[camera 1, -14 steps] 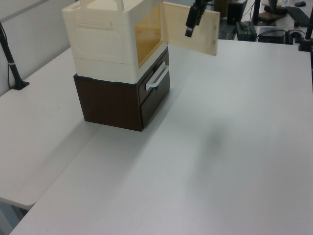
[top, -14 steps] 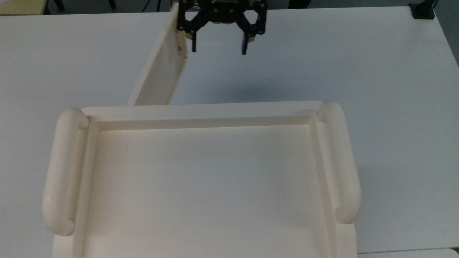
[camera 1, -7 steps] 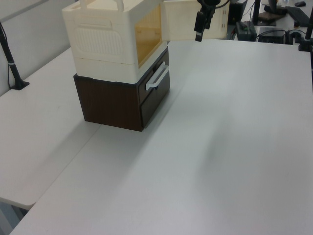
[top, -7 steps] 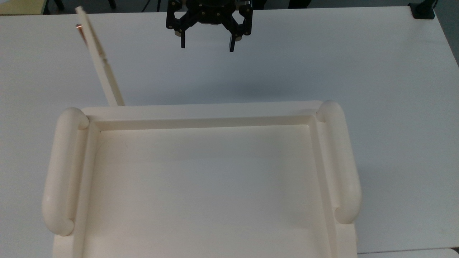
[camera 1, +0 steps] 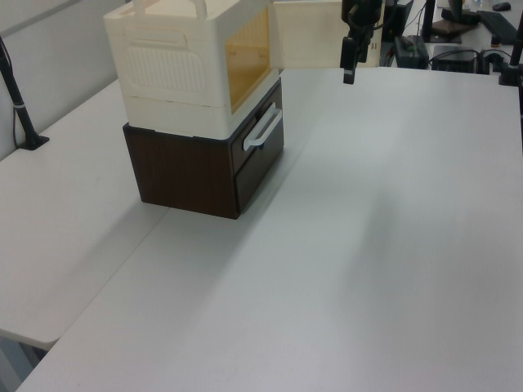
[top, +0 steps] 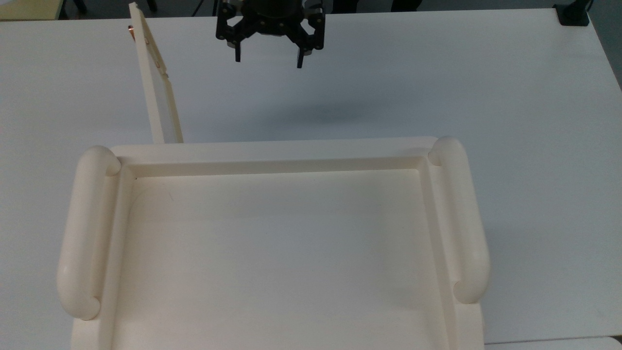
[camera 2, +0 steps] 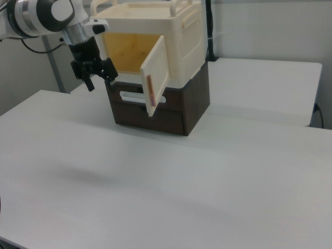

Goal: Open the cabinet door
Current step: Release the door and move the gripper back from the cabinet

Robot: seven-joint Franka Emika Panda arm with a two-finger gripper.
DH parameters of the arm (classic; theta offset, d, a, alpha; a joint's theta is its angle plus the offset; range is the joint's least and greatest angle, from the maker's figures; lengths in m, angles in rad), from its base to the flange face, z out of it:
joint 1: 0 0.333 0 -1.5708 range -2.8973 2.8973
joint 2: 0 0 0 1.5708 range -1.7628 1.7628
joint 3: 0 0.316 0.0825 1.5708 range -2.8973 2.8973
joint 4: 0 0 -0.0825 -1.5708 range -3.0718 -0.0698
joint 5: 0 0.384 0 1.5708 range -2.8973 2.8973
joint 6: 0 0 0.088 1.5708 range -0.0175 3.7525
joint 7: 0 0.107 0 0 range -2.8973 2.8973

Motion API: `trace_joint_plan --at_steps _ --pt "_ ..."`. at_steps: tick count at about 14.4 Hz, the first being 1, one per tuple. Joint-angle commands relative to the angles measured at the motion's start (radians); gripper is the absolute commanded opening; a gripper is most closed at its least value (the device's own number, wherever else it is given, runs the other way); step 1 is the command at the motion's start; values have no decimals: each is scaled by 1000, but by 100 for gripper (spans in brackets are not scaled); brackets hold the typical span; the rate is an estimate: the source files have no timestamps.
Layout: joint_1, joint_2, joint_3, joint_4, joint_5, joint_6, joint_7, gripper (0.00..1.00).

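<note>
The cabinet door (top: 156,82) stands swung out from the cream cabinet (camera 1: 184,69), seen edge-on in the top view with brass-coloured fittings near its far edge. In the right view the cabinet door (camera 2: 155,75) hangs wide open and the yellowish inside (camera 2: 127,52) is exposed. My black gripper (top: 268,61) hovers above the table, open with nothing between its fingers, apart from the door on the top view's left. In the left view the gripper (camera 1: 349,72) hangs in front of the door panel (camera 1: 306,37). In the right view the gripper (camera 2: 100,80) is left of the opening.
The cream cabinet sits on a dark brown drawer unit (camera 1: 200,171) with a pale handle (camera 1: 261,131). Its recessed top (top: 272,253) has two rounded side handles (top: 80,233). White table (camera 1: 368,245) spreads wide around it. A black clamp (top: 573,14) sits at the far corner.
The door swung from half open to wide open, then settled back slightly. My gripper came off the door's edge and shifted toward the top view's left, staying open.
</note>
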Motion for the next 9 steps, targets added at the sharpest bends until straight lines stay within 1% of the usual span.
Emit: trace_joint_plan --at_steps 1,3,5,9 --pt "-47 -55 -4 -66 20 -47 -78 100" --pt "-68 -53 -3 -68 31 -49 -81 100" --pt "-73 -55 -6 -62 51 -49 -81 100" --pt "-70 -52 -6 -60 51 -70 -70 100"
